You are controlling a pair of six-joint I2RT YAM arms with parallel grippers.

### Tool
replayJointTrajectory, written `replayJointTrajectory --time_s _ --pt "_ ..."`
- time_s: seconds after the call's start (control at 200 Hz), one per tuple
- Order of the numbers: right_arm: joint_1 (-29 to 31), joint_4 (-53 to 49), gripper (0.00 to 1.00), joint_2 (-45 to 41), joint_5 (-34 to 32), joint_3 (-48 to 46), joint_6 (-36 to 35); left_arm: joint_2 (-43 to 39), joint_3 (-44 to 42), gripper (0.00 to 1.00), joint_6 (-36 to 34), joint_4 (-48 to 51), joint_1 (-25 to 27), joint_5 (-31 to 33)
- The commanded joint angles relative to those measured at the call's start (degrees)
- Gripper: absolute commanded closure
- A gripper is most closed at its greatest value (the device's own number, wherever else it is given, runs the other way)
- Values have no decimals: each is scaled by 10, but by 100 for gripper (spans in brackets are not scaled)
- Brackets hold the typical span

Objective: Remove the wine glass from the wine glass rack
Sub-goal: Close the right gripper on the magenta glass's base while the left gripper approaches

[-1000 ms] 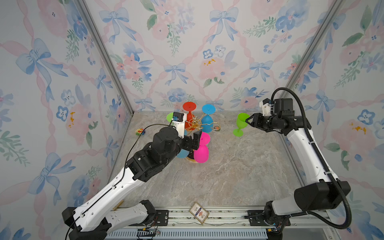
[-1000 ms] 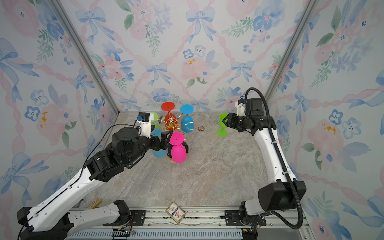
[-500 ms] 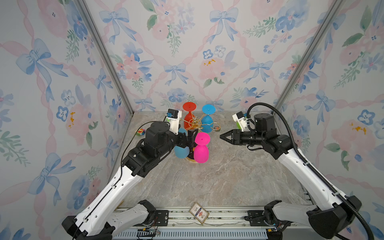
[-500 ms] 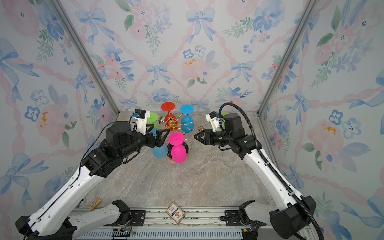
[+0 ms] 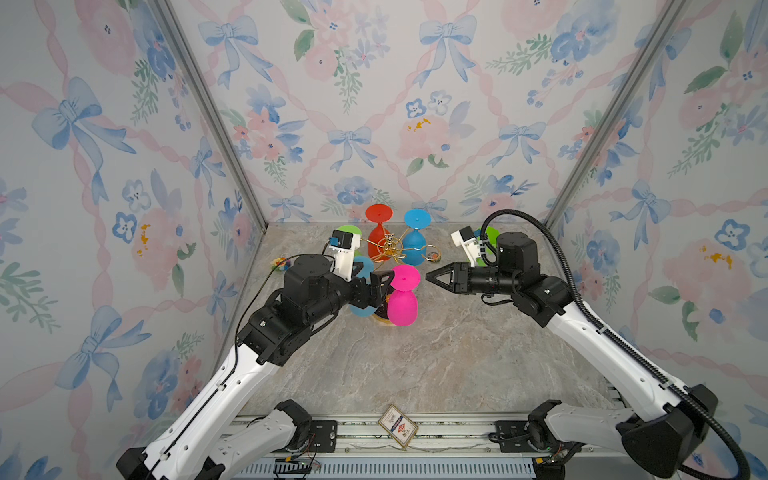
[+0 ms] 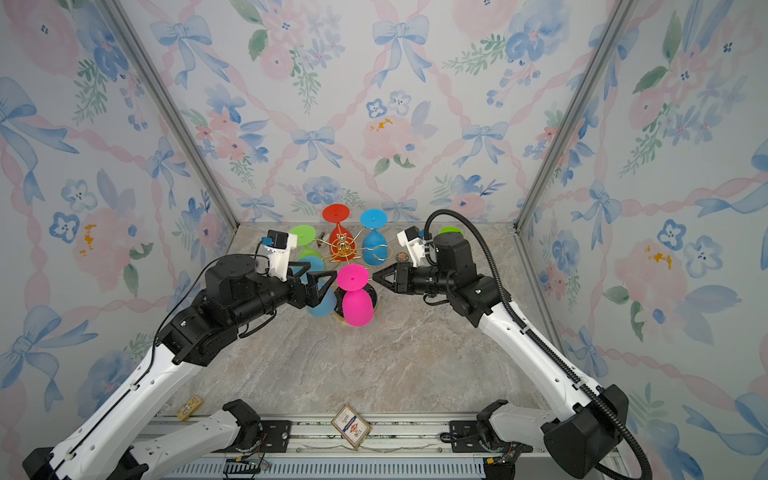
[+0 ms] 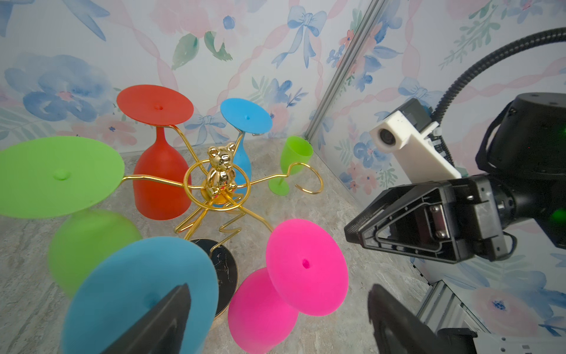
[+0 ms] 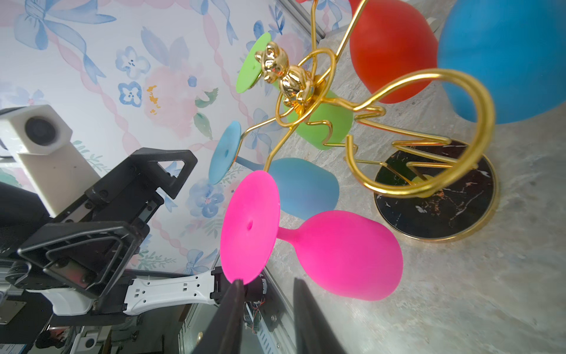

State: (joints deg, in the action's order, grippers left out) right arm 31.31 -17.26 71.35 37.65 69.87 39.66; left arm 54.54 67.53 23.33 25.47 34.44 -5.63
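Right arm has swung out of the back corner, where it was up against the green glass (image 7: 295,153) a second ago. Now the right gripper (image 5: 429,276) points at the pink wine glass (image 5: 401,305) from the side. Across from it, the left gripper (image 6: 327,287) sits roughly where it was.

That green glass stands upright on the tabletop (image 5: 415,365), well apart from the wine glass rack (image 5: 388,249), so I reckon that one's done. The pink one hangs upside down off a near arm of the rack, foot up, bowl down beside the black base (image 7: 225,269).

From its wrist view the left gripper is spread wide and empty, with the pink foot roughly between its fingers. The right gripper is down to a narrow gap with nothing in it, one tip just beside the rim of the pink foot.

Handling guess: the matte finish looks like plastic or silicone, so it's light, a bit grippy, and not shatter-prone. The foot disc is thin and awkward to hold. I'd pinch the stem right under it, then slide it out through the open end of the loop. The rack is thin wire and probably light too, so a snagged stem could drag or tip it, with four other glasses hanging there.
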Motion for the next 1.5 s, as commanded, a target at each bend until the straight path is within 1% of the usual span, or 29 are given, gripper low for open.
replayJointTrajectory --time_s 0.0,0.255,0.375,0.8,1.085,1.375,1.495 --pt "12 30 70 11 -6 -1 26 -5 -3 8 8 5 -6 -11" --pt "29 11 72 38 -17 16 27 -13 2 8 -1 5 -13 -1" --pt "33 21 74 42 -17 14 35 -19 2 8 -4 5 -19 -1" --pt "38 65 74 45 0 14 75 -26 -5 8 -13 5 -28 -3" --pt "44 58 76 55 1 26 83 -33 -10 8 -15 5 -30 -3" --pt "48 55 77 56 3 28 93 -27 -17 9 -16 5 -30 -29" --pt "49 66 77 48 6 26 101 -24 -19 10 -17 5 -30 -54"
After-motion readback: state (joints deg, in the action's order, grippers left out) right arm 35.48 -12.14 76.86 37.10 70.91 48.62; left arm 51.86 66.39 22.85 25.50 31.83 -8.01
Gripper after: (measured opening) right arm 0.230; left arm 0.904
